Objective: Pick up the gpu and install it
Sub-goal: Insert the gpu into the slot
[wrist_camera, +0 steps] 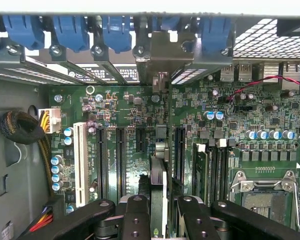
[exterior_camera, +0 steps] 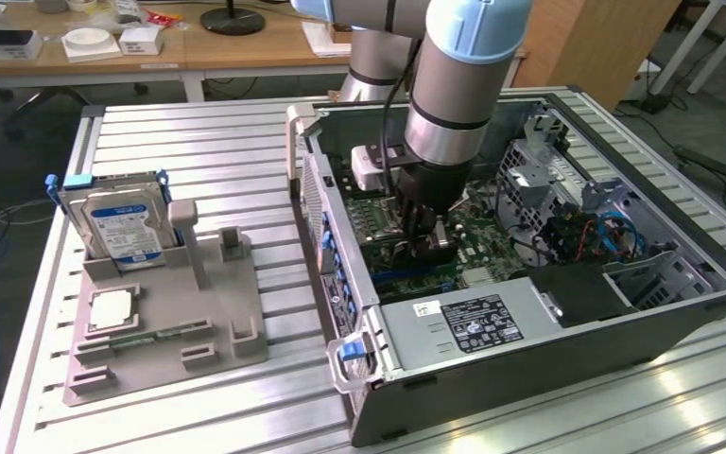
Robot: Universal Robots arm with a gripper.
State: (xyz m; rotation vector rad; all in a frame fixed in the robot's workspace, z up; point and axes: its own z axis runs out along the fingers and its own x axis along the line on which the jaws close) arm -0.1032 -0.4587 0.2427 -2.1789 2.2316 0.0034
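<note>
Gripper (wrist_camera: 157, 212): jaws partly closed, clamping gpu (wrist_camera: 158, 185) edge-on, frame centre-bottom, above motherboard (wrist_camera: 130, 107) slots. Bracket (wrist_camera: 162, 55) meets rear openings, upper centre. Advice: keep card upright, aligned along its slot, pressed evenly.

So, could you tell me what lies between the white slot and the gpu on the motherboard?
In the wrist view, empty black expansion slots on the green motherboard lie between the white slot and the gpu.

Ribbed metal table (exterior_camera: 212, 151), grey plastic tray (exterior_camera: 199, 312)
</note>
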